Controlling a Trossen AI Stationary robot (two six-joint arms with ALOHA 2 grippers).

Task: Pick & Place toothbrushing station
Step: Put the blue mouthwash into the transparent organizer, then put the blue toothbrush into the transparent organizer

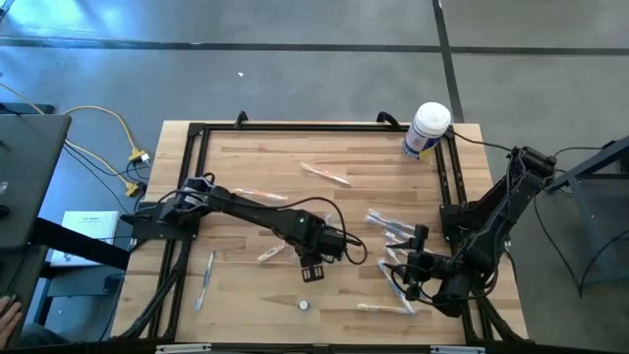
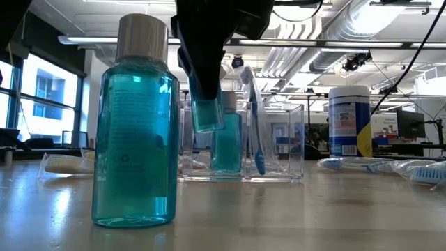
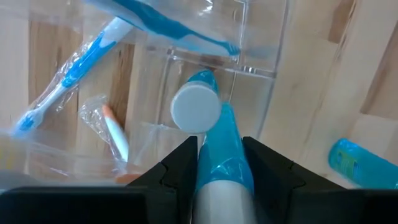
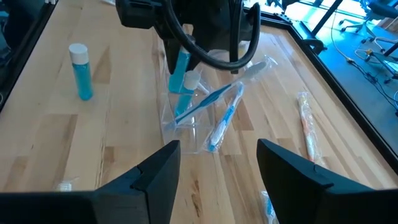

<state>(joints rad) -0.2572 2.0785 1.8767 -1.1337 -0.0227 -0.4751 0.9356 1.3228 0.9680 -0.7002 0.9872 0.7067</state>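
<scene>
Bright, even daylight fills the scene. In the low view, long ceiling strip lamps (image 2: 306, 42) and tall side windows (image 2: 42, 97) glow behind, throwing the dark gripper (image 2: 209, 77) into silhouette, while the near teal liquid bottle with silver cap (image 2: 136, 125) shows soft highlights. The pale wooden table (image 1: 334, 211) carries only faint shadows. In the left wrist view, the clear plastic holder (image 3: 261, 43) glints and nearby objects look blurred.

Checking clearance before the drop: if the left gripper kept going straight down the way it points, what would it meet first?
Likely the clear holder itself, beside the capped blue bottle already standing in it; the left gripper holds a blue bottle right next to that one.
</scene>
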